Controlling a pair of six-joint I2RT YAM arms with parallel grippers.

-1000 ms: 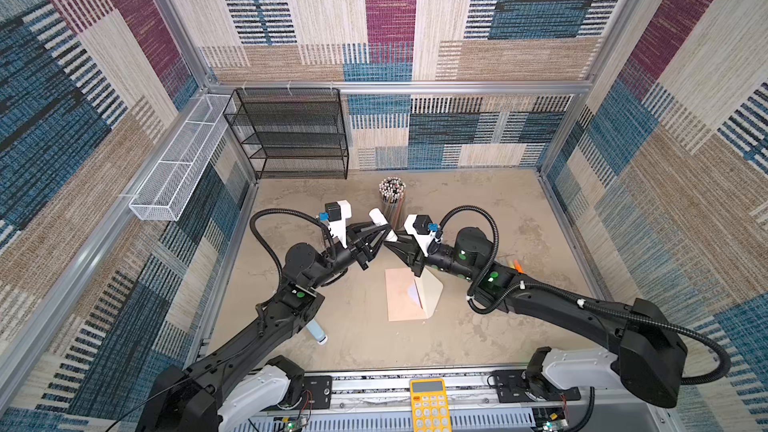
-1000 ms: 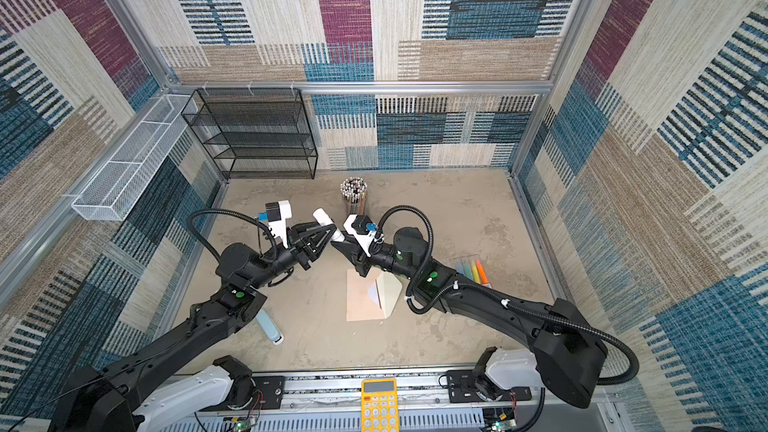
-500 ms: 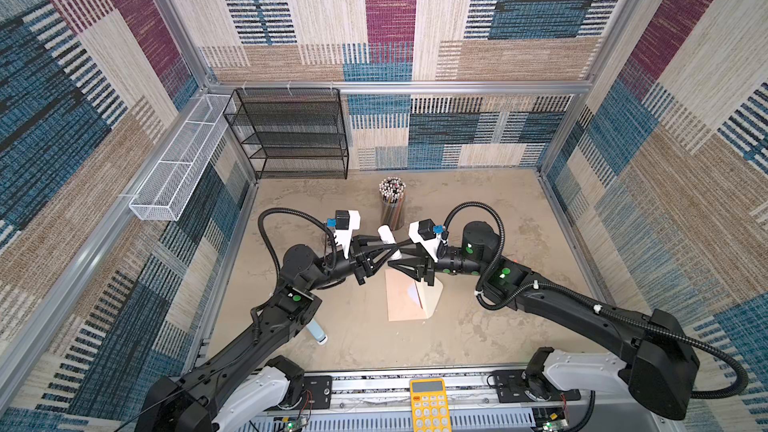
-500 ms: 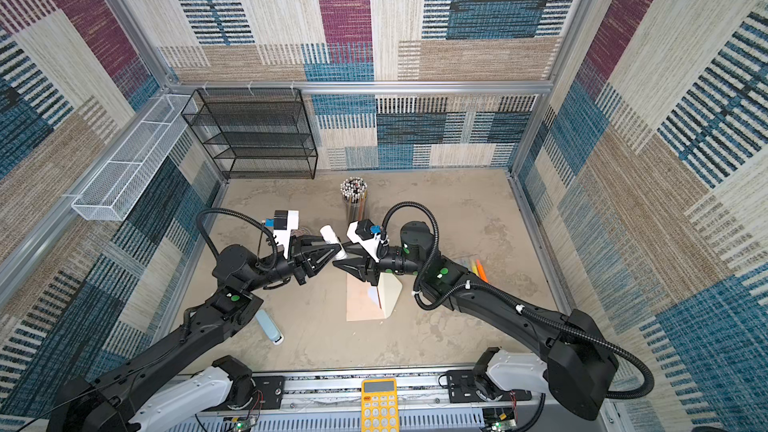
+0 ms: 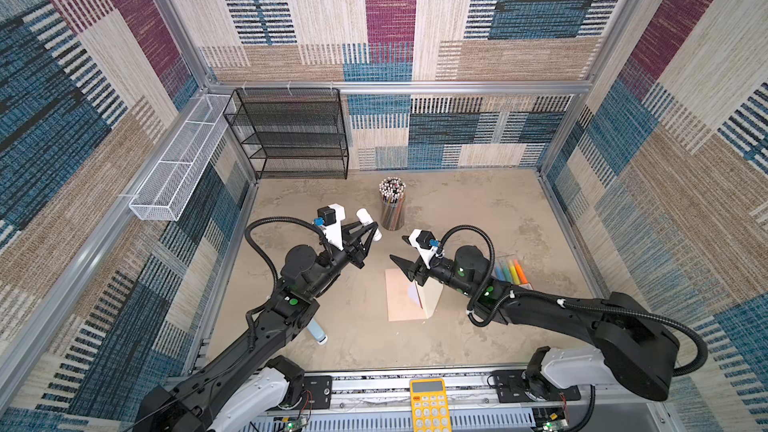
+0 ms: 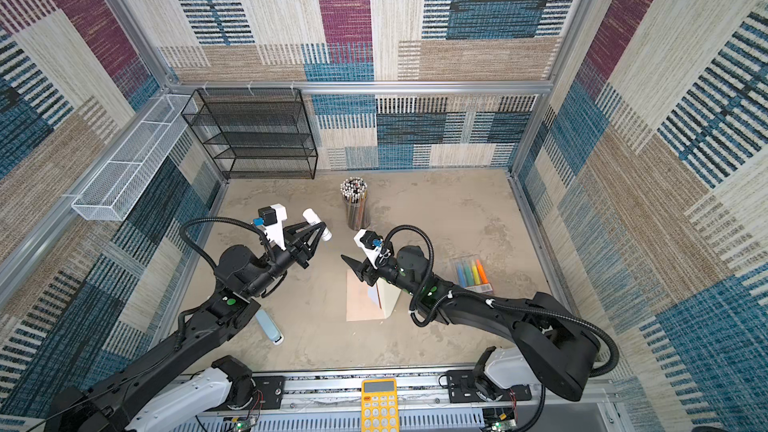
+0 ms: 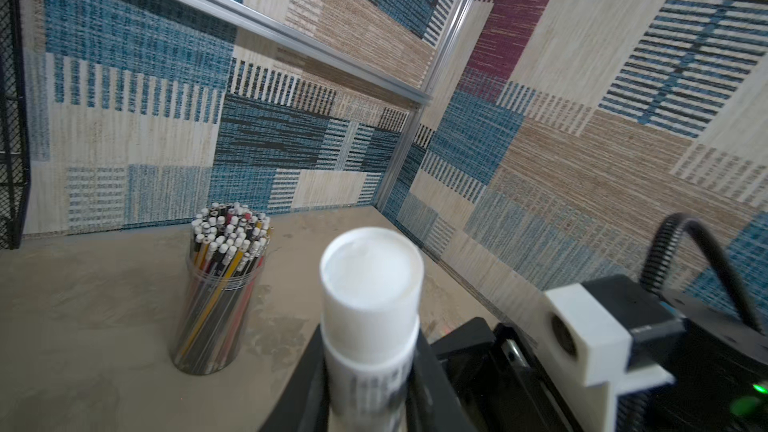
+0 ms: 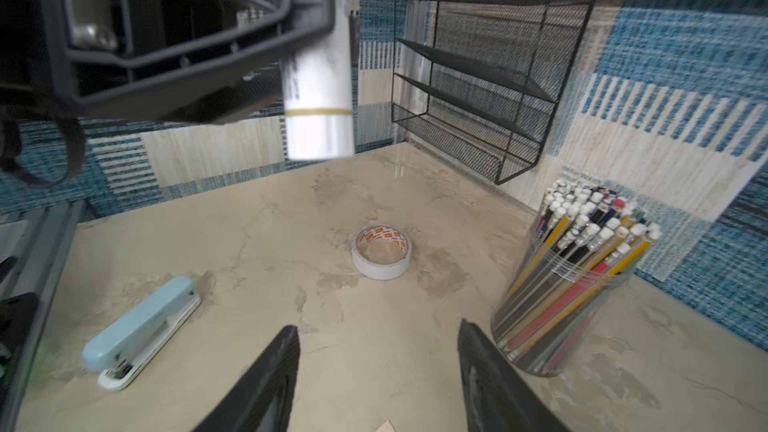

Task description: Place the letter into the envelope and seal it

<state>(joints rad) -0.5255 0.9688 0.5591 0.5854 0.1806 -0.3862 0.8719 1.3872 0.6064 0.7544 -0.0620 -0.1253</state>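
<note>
Patchwork woven panels are walling in a mottled beige surface (image 5: 457,209), and the pencil jar (image 5: 392,205) standing toward its far side is serving as the marker for everything else. On the robot's side of the jar and near it, the envelope (image 5: 399,303) is lying flat with its cream flap (image 5: 432,297) standing up open. A pale patch showing at its mouth, under the flap, is probably the letter (image 5: 414,293) (too little is showing to be sure), so insertion is looking done and sealing is the step in hand.

The left gripper (image 5: 374,229) is hovering just beside the jar, clenching a white glue stick (image 7: 370,284); whether its cap is on I cannot tell. The right gripper (image 8: 376,371) is hanging between the jar and the envelope, jaws spread and nothing between them.

The stick's working end is going to have to reach the flap's inner face, which is calling for the free gripper to steady the envelope and then press the flap down.

A tape roll (image 8: 381,251) and a pale blue stapler (image 8: 141,332) are lying on the left arm's side of the jar, highlighters (image 5: 510,272) on the right arm's side, and a black mesh shelf (image 5: 291,135) is standing behind it. The right arm itself is crowding the flap.
</note>
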